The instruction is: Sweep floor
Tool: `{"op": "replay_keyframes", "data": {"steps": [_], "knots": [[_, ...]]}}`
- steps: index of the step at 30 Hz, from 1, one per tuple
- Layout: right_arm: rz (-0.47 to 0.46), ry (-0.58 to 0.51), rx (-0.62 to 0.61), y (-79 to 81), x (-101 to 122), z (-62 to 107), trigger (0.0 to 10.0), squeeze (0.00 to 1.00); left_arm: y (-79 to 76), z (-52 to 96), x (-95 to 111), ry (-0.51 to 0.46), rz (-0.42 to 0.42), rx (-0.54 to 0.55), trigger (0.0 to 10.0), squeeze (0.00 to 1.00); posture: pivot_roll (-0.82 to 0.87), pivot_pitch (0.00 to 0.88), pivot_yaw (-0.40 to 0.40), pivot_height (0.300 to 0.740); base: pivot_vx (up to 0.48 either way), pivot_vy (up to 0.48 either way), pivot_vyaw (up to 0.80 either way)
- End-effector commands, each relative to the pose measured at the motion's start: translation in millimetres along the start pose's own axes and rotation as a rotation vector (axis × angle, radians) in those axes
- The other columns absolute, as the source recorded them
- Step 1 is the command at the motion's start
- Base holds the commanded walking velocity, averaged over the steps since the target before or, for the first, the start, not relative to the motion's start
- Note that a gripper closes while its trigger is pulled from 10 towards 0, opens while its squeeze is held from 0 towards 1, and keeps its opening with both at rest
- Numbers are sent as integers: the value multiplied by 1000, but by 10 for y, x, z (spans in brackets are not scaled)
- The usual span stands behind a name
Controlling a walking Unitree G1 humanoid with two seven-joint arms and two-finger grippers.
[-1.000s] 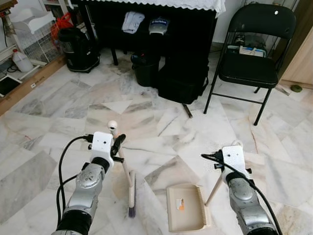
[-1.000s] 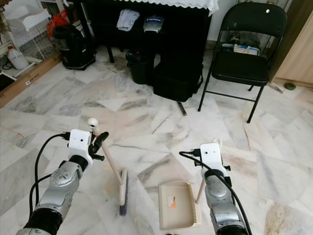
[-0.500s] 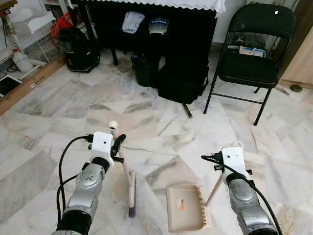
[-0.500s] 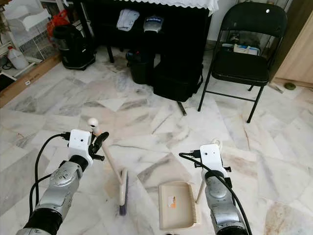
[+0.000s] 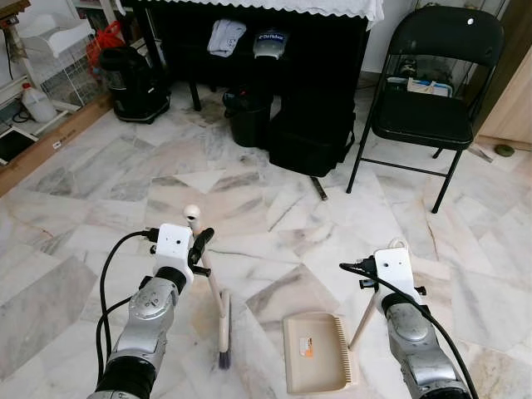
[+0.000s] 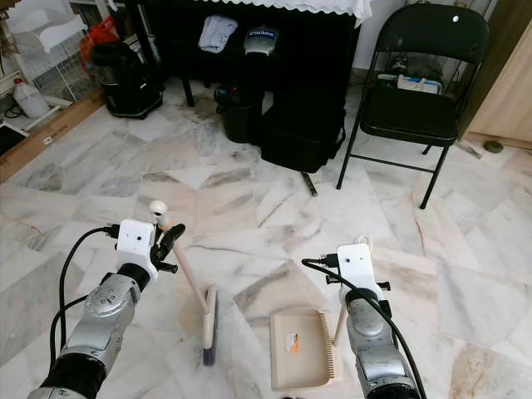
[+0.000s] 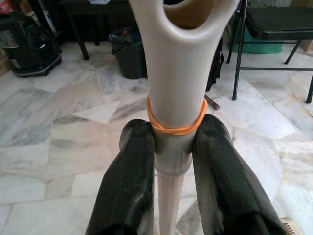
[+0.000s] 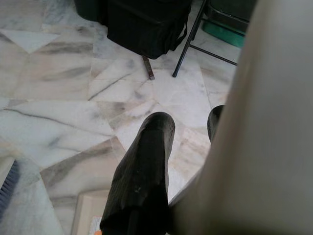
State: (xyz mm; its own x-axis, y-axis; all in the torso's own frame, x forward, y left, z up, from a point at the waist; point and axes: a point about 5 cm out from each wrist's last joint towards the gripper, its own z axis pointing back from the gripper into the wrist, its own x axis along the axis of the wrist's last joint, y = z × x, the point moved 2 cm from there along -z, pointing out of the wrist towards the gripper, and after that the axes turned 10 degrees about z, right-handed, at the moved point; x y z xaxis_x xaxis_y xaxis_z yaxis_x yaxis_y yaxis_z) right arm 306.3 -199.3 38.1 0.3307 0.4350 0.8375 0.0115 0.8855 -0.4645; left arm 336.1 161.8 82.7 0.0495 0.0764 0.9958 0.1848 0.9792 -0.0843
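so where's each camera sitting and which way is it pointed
Eye views: on the head, looking down at both arms, brush and dustpan on the marble floor.
Left wrist: along the left hand, clamped on the brush handle.
Right wrist: along the right hand's fingers beside the dustpan handle.
All share the black chair.

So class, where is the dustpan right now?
The dustpan lies flat on the marble floor ahead of the robot, between the broom head and the right gripper.

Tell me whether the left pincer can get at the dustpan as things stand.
Probably not: the left pincer is shut on the broom handle, and the dustpan lies toward the right pincer, which already holds its handle.
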Motion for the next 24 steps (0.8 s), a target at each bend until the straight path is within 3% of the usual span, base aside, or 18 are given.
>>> {"op": "replay_keyframes", "data": {"steps": [1, 17, 18, 19, 24], "knots": [[11, -8, -4, 5, 14, 18, 0, 0, 31, -10, 59, -12, -13, 2, 10000, 0, -16, 110, 27, 740, 0, 0, 0], [-49, -16, -73, -57, 77, -23, 0, 0, 47, -38, 87, -30, -22, 34, 10000, 0, -20, 87, 28, 740, 0, 0, 0], [-65, -21, -106, -96, 100, -36, 2549, 0, 64, -39, 95, -37, -22, 50, 10000, 0, -24, 78, 29, 740, 0, 0, 0], [-75, -36, -145, -146, 141, -53, 10000, 0, 83, -39, 101, -44, -22, 67, 10000, 0, -25, 76, 30, 740, 0, 0, 0], [-105, -83, -203, -220, 265, -95, 10000, 0, 105, -44, 123, -61, -26, 90, 10000, 0, -29, 69, 30, 740, 0, 0, 0]]}}
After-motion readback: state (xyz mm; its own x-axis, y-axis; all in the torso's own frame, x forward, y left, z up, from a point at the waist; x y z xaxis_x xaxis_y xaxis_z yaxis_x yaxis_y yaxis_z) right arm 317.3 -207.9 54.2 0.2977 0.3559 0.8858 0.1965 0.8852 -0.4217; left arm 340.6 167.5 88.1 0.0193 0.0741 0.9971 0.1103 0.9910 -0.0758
